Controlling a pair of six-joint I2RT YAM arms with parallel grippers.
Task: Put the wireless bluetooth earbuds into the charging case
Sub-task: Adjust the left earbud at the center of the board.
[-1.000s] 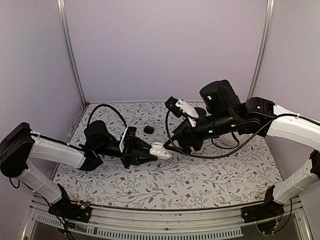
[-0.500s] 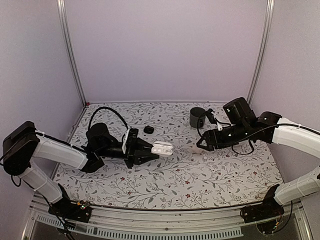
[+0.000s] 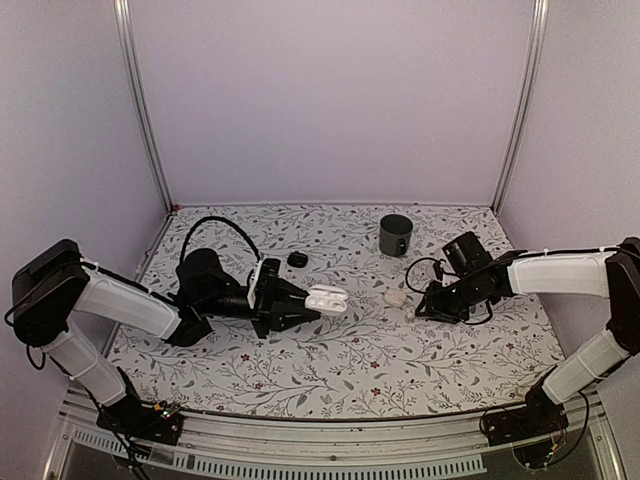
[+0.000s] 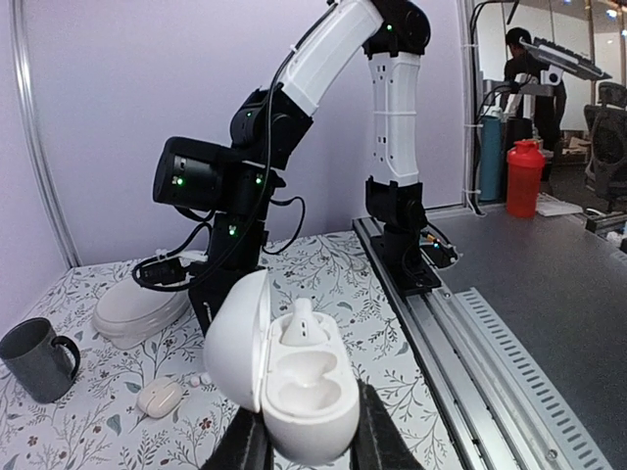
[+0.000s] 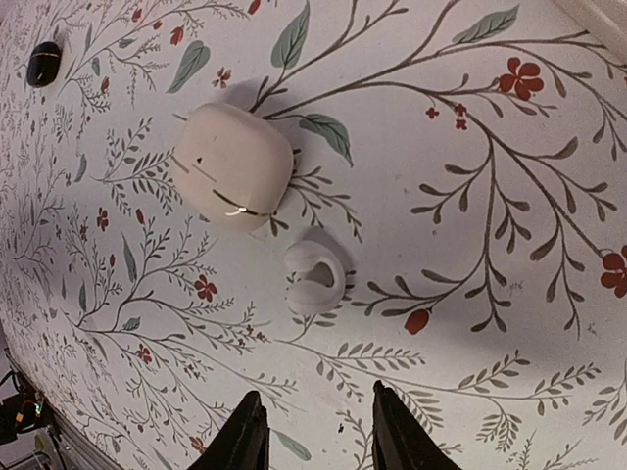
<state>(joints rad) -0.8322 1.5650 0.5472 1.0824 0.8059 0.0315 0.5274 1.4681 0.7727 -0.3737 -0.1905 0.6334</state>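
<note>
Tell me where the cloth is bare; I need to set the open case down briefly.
Bare: the front strip of cloth between the open case and the near edge, and the back patch between the small black object and the mug. Crowded: right of centre, where the shut case, loose earbud and right claw sit close.

2 arms [image 3: 120, 300]: white shells, black joints, looping black cables [image 3: 215, 225], green lights [image 4: 179, 181]; black left claw [image 3: 310, 304] and right claw [image 3: 422, 309].
</note>
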